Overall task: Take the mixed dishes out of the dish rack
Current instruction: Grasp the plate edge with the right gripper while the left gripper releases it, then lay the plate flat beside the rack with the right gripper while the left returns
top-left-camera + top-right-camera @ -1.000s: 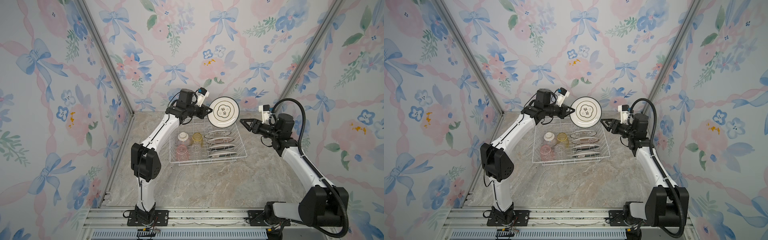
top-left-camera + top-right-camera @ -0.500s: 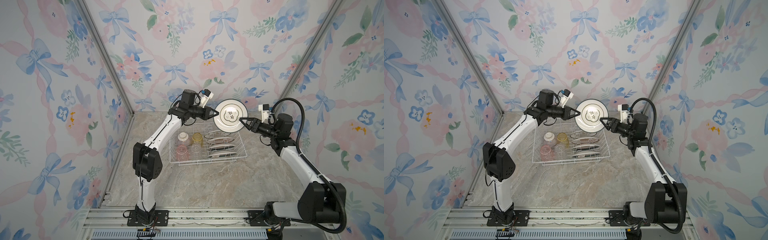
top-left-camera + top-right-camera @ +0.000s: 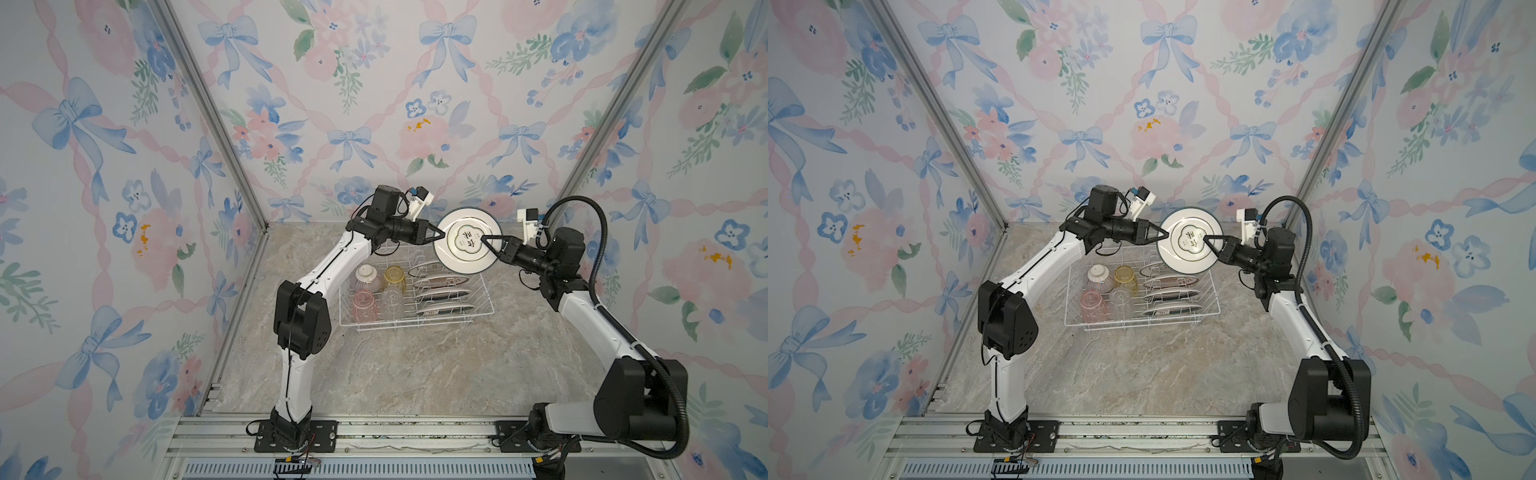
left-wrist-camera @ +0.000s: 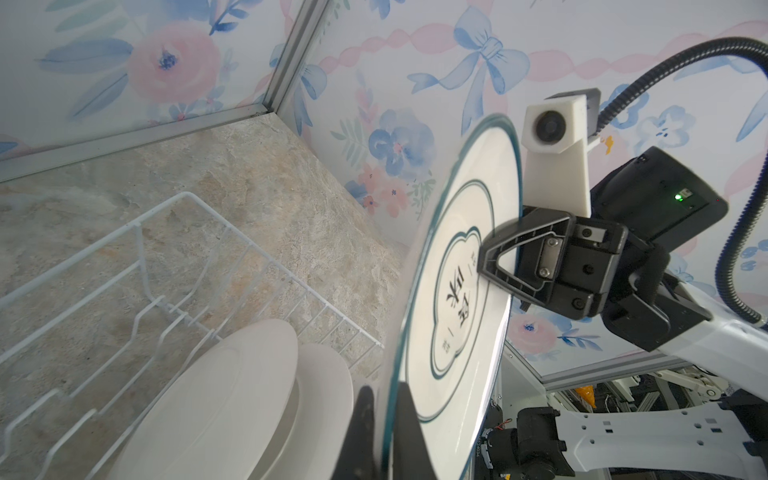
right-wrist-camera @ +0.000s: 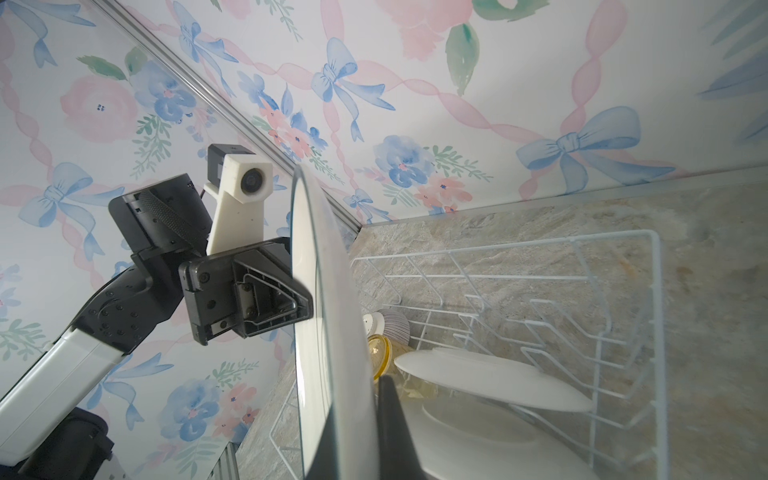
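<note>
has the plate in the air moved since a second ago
Yes. The plate shifted right along the dish rack's far edge to its right corner, reaching the right hand.

Marbled tabletop [image 3: 395, 374]; white wire dish rack [image 3: 483, 300] resting on it.

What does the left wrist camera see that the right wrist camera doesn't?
Only the left wrist view shows the printed front of the plate, with the right end effector shut on it. Only the right wrist view shows the left end effector gripping the plate's other side, plus a yellow glass and a striped bowl. Both show the plate, the dish rack and white plates resting in it.
</note>
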You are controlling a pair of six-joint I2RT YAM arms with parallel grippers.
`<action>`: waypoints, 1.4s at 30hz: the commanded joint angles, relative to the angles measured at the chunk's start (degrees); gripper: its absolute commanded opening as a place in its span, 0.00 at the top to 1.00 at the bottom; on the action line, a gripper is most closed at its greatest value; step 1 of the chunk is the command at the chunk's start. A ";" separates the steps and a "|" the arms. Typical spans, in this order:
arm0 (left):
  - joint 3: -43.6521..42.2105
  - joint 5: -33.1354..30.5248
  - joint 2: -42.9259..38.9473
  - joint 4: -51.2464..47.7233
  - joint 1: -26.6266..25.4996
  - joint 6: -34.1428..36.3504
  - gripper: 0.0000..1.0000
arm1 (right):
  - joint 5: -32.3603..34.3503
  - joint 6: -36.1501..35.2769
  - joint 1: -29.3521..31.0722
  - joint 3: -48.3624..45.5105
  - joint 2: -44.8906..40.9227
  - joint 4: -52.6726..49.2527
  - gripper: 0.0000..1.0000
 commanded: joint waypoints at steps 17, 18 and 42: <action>-17.76 -31.44 -16.58 1.96 -3.72 13.57 0.67 | 21.62 -7.40 -17.75 3.15 -0.46 -29.90 1.00; -19.45 -35.82 -17.63 1.95 -4.71 14.94 0.66 | 22.81 -7.55 -18.11 2.94 0.55 -30.37 1.00; -24.03 -43.19 -16.80 1.95 -7.95 19.61 0.63 | 20.41 -4.15 -18.51 -0.89 21.54 -20.11 0.91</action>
